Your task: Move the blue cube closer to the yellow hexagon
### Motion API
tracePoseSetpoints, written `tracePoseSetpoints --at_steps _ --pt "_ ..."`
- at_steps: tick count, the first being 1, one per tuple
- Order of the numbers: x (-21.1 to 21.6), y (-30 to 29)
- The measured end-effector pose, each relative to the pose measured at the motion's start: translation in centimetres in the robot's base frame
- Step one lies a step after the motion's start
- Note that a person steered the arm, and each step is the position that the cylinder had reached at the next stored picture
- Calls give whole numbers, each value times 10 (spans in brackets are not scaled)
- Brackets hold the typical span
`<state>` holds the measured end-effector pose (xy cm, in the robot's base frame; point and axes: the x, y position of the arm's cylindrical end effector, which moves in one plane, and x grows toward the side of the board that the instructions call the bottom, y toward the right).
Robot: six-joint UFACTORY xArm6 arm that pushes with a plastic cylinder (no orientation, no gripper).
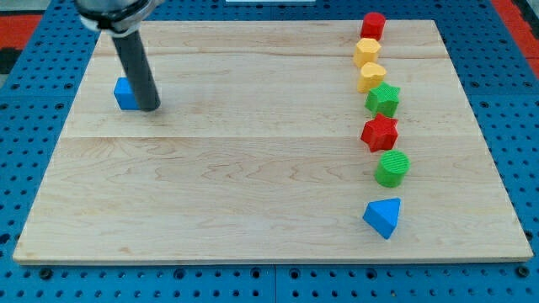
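Note:
The blue cube point(125, 93) sits at the view's upper left on the wooden board point(253, 168). My tip point(150, 107) rests on the board right against the cube's right side, and the dark rod hides part of the cube. The yellow hexagon point(366, 52) lies far off at the view's upper right, in a column of blocks.
The column at the view's right holds, from top to bottom, a red cylinder point(373, 24), the yellow hexagon, a yellow heart-like block point(371, 77), a green star point(383, 99), a red star point(380, 132), a green cylinder point(392, 168) and a blue triangle point(383, 216).

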<state>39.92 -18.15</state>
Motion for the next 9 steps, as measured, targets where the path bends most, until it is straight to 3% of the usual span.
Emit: tracePoseSetpoints --at_steps 1,2,5,7,8,9 --pt "28 -50" --pt "-8 -57" --pt "-85 66" --pt "-103 14" --pt "-123 16" --pt "-124 87"
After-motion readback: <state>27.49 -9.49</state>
